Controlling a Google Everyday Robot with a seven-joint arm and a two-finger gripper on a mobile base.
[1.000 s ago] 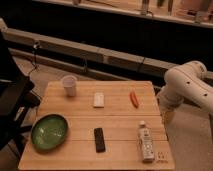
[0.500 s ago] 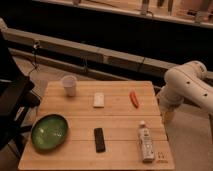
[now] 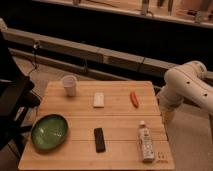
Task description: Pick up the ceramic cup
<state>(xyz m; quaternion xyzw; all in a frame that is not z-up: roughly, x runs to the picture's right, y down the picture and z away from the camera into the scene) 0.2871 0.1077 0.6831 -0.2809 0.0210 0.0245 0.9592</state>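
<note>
The ceramic cup is small, plain and white. It stands upright at the far left of the wooden table. My white arm hangs off the table's right side. My gripper points down beside the table's right edge, far from the cup and well above the tabletop. It holds nothing that I can see.
A green bowl sits at the near left. A flat white block lies mid-table, a black remote in front of it. A red-orange object and a lying bottle are at the right. A dark chair stands at the left.
</note>
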